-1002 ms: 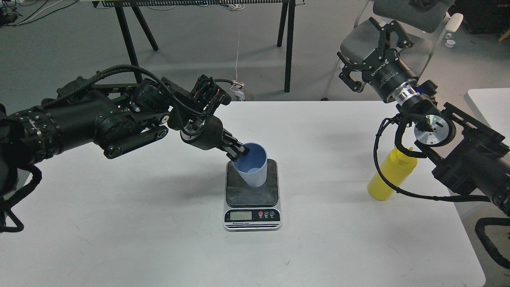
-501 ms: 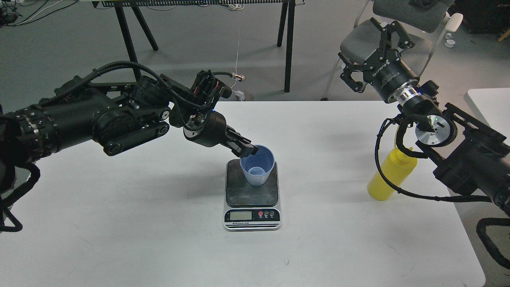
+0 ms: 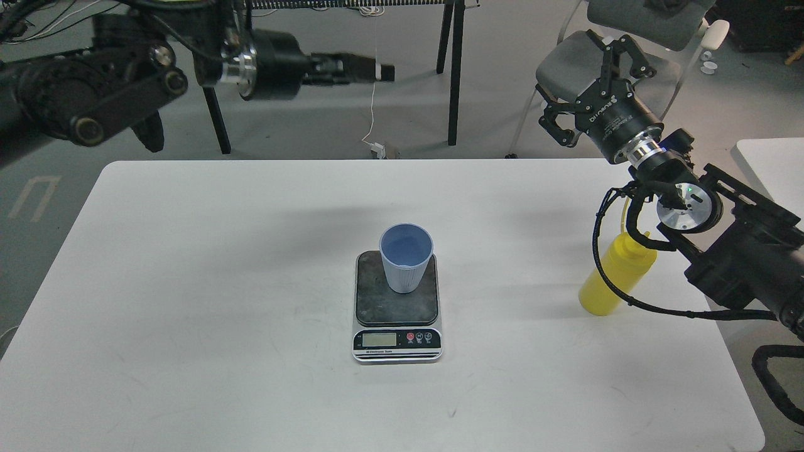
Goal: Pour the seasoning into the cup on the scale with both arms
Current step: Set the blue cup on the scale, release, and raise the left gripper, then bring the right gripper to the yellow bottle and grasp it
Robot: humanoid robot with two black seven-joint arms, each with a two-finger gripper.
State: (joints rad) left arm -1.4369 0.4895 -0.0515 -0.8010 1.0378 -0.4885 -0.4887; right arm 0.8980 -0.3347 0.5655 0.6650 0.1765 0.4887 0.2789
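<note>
Cup: upright on scale, ready for weighing.
Left gripper: raised clear, jaw gap unreadable.
Right gripper: jaws spread, empty, above seasoning.

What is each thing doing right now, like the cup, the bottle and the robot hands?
Cup: upright on the scale, looks empty, nothing holding it.
Scale: flat on the table, cup on its dark plate.
Yellow bottle: standing on the table, not held.
Left gripper: raised high, holding nothing; fingers too blurred to tell.
Right gripper: raised, fingers open, empty.
</note>
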